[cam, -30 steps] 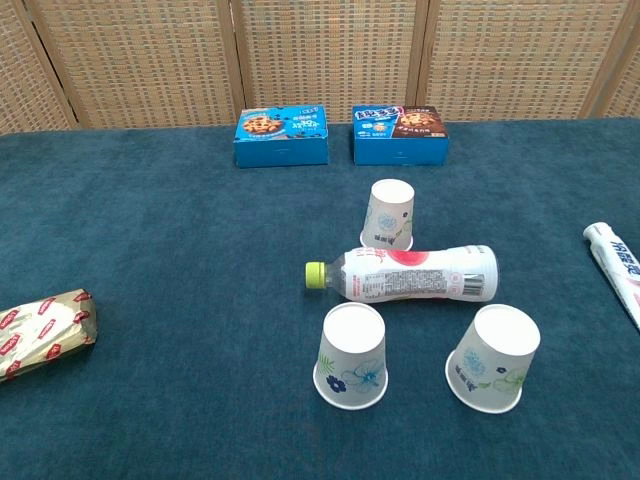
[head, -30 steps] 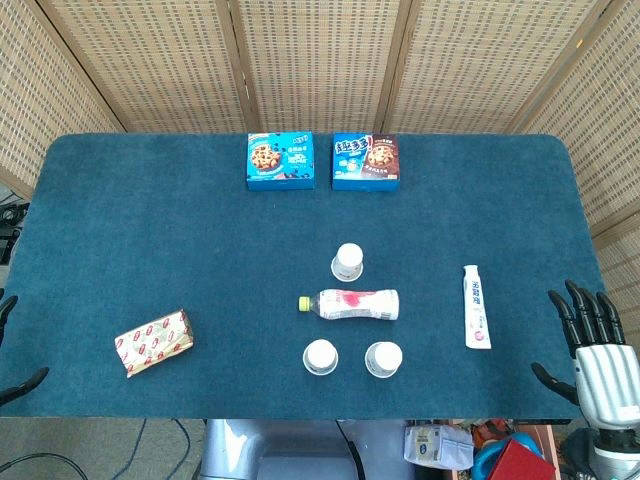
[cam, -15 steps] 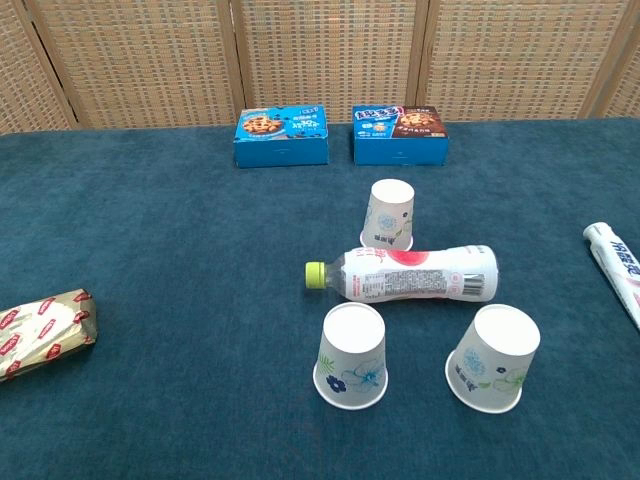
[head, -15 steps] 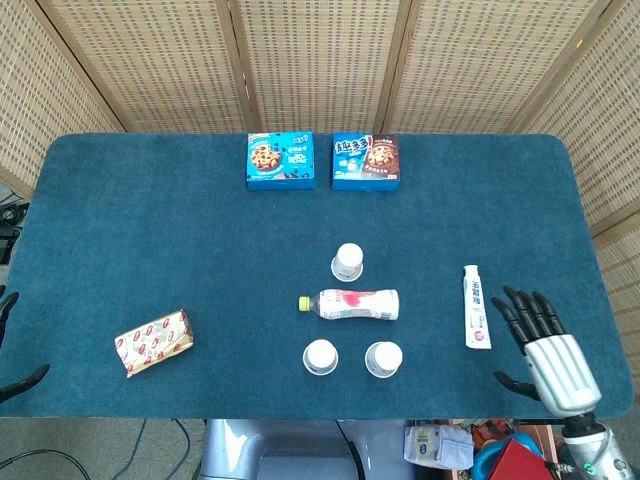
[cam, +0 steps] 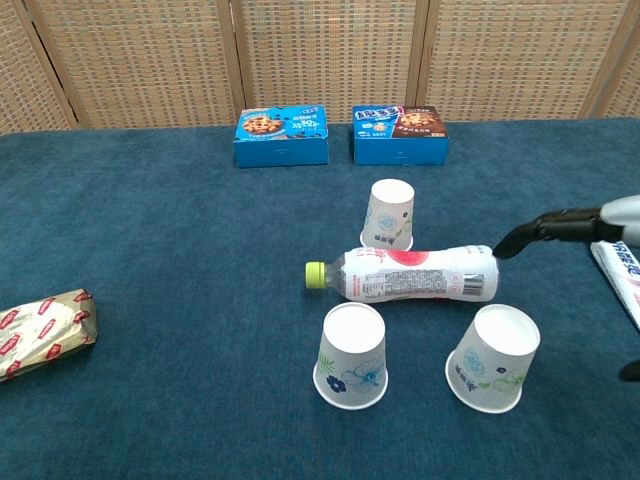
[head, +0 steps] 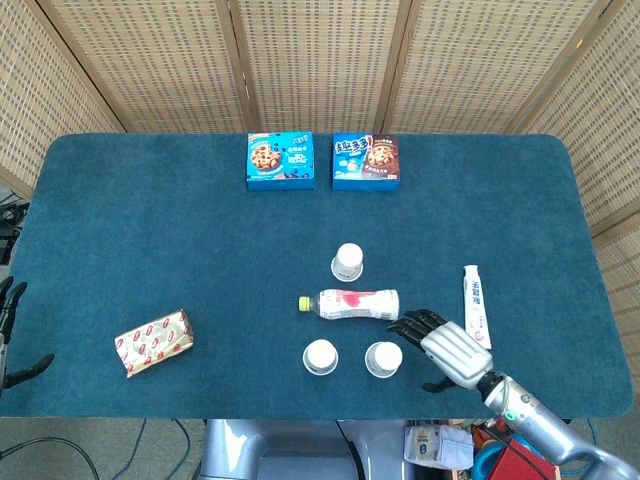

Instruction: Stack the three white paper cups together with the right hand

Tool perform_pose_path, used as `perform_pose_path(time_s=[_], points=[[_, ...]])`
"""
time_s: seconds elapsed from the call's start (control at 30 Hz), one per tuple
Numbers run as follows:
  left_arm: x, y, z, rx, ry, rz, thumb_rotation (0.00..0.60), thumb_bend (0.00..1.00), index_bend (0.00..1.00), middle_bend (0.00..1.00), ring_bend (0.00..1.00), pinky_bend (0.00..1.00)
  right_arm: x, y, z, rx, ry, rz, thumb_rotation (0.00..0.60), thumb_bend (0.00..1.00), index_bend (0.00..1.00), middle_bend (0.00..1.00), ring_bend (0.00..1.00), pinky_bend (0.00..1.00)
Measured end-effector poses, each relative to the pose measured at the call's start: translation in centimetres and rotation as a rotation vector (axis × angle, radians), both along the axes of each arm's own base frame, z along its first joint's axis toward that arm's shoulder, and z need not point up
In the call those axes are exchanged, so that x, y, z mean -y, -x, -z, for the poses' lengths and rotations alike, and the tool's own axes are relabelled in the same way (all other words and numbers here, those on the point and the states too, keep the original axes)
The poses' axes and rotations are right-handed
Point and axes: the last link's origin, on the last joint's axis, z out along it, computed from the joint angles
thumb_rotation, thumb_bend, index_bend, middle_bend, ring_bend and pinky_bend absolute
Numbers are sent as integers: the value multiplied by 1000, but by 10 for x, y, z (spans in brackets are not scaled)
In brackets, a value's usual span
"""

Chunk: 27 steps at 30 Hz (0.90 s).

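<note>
Three white paper cups stand upside down on the blue table. One cup (head: 348, 261) (cam: 389, 214) is behind a lying bottle, one (head: 321, 357) (cam: 351, 355) is at the front left, one (head: 383, 359) (cam: 494, 358) at the front right. My right hand (head: 443, 347) (cam: 580, 226) hovers just right of the front right cup, fingers spread and empty, pointing toward the bottle's base. My left hand (head: 12, 335) shows only at the left edge, off the table, fingers apart.
A plastic bottle (head: 350, 304) (cam: 405, 273) lies between the cups. A toothpaste tube (head: 476, 306) (cam: 620, 268) lies right of my right hand. Two cookie boxes (head: 280, 160) (head: 365, 161) sit at the back. A gold snack pack (head: 153, 341) lies front left.
My right hand has moved left from above the table's front right corner, over the toothpaste, to beside the front right cup. The cups have not moved.
</note>
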Motion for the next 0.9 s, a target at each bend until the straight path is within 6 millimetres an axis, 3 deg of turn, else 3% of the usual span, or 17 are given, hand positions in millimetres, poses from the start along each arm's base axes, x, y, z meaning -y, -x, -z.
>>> perform_pose_path(time_s=[0.3, 0.63, 0.9], points=[[-2, 0, 1, 3, -4, -4, 600, 131, 0, 0, 0, 0, 6, -7, 35, -13, -34, 15, 600, 124, 245, 314, 206, 217], [-3, 0, 2, 3, -1, -4, 600, 133, 0, 0, 0, 0, 13, -3, 41, -40, 3, 22, 600, 274, 458, 503, 388, 270], [-2, 1, 1, 7, -5, -6, 600, 133, 0, 0, 0, 0, 13, -4, 45, -30, 20, 26, 600, 325, 483, 528, 404, 286]])
